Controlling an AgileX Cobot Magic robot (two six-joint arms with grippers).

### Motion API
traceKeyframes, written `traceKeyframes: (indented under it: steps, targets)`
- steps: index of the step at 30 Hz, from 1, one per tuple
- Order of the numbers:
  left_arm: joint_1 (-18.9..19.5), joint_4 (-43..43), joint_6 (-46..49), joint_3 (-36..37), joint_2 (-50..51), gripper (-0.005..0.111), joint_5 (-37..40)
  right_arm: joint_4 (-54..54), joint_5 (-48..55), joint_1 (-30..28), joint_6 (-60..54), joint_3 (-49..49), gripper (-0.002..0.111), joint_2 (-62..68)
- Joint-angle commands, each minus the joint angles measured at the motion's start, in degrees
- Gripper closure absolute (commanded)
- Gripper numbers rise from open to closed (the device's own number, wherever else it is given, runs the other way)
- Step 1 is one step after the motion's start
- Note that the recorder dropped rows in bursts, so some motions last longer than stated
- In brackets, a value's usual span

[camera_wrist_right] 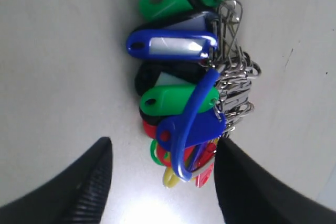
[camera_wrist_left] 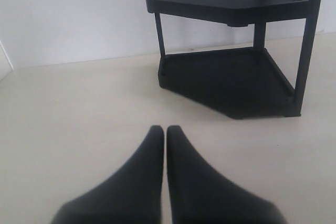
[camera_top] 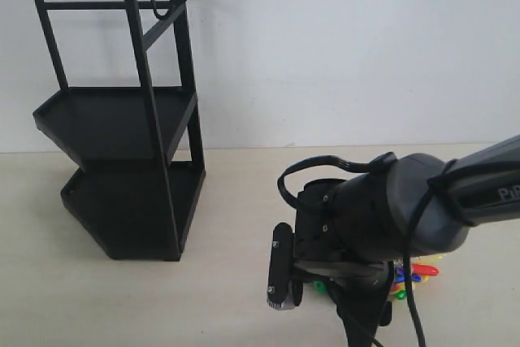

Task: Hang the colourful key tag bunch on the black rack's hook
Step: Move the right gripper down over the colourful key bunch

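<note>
The colourful key tag bunch [camera_wrist_right: 181,87] lies on the table, its blue-sleeved loop [camera_wrist_right: 191,124] arching over green, blue, red and yellow tags. My right gripper [camera_wrist_right: 163,148] is open, its fingers astride the near end of the bunch, one finger [camera_wrist_right: 239,179] close beside the loop. In the exterior view the right arm covers most of the bunch [camera_top: 414,274]. The black rack [camera_top: 122,119] stands at the left, with the small hook [camera_top: 166,7] on its top rail. My left gripper [camera_wrist_left: 165,130] is shut and empty, low over the table facing the rack [camera_wrist_left: 231,72].
The rack stands against a white wall. Bare beige tabletop [camera_top: 227,306] lies between the rack and the right arm. A black cable [camera_top: 317,164] loops over the right wrist.
</note>
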Motion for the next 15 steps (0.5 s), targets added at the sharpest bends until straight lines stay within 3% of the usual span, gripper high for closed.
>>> traceKeyframes:
  steps: [1,15]
  targets:
    - [-0.07,-0.2,0.06,-0.08,-0.12,0.102,-0.35,-3.59,-0.92,0.07,3.38,-0.23,0.053,0.8]
    - [-0.07,-0.2,0.06,-0.08,-0.12,0.102,-0.35,-5.15,-2.06,-2.82,4.53,-0.23,0.053,1.28]
